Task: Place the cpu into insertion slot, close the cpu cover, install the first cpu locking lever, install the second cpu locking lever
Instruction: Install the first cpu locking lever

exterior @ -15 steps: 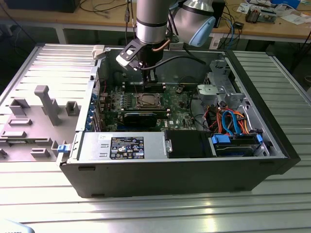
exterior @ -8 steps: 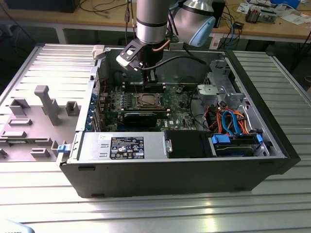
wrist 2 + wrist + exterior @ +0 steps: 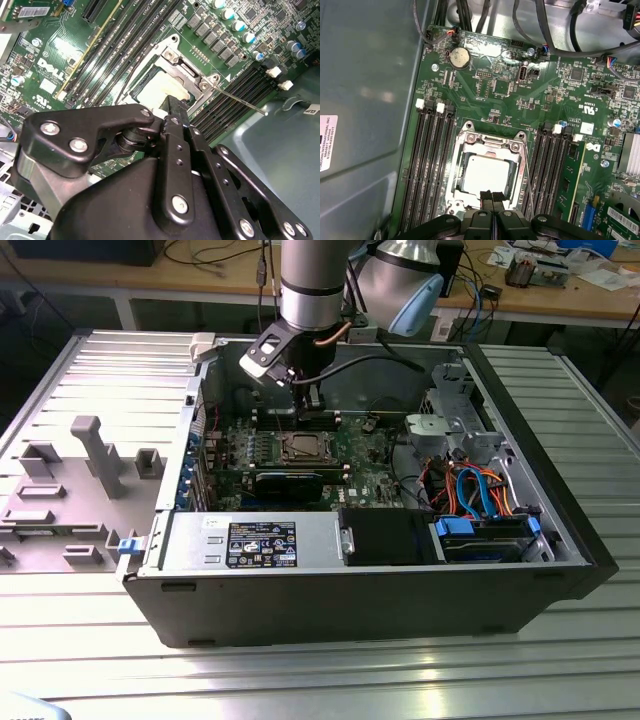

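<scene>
Gripper [image 3: 491, 199]: clenched empty, tips on cpu cover [image 3: 490, 141] edge, seemingly pressing it flat.
Cpu [image 3: 487, 172]: seated in insertion slot [image 3: 460, 172] beneath, 6 o'clock from gripper in exterior view.
Locking lever [image 3: 240, 98]: juts free, unlatched.

Bright, even light overhead; soft glare streaks the ribbed metal table [image 3: 320, 680].

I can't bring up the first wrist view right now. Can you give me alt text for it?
The shut gripper hangs at one edge of the insertion slot, where the cpu lies under the lowered cpu cover. Black memory slots flank the socket on the green circuit board.
</scene>
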Action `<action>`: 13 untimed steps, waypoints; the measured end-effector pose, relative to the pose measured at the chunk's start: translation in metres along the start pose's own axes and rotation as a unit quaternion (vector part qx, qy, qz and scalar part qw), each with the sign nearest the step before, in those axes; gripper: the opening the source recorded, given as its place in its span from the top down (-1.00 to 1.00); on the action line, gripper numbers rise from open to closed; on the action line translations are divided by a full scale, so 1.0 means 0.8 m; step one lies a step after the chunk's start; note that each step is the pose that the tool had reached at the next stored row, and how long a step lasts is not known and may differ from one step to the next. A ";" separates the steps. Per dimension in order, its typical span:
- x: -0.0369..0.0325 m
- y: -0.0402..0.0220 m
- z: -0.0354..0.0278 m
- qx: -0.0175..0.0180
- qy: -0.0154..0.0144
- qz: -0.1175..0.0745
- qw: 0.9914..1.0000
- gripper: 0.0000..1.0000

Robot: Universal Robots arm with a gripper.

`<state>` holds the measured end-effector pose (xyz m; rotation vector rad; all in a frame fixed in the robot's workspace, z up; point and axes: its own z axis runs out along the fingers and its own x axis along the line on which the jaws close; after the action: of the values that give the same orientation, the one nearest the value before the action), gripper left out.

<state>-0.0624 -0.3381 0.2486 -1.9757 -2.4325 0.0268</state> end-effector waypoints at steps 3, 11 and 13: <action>-0.0002 0.0000 0.0000 0.000 0.000 -0.003 1.000 0.79; -0.0005 -0.0001 0.0000 0.000 0.000 -0.010 1.000 0.79; -0.0005 -0.0001 0.0000 0.000 0.000 -0.012 1.000 0.79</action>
<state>-0.0624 -0.3385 0.2486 -1.9466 -2.4562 0.0270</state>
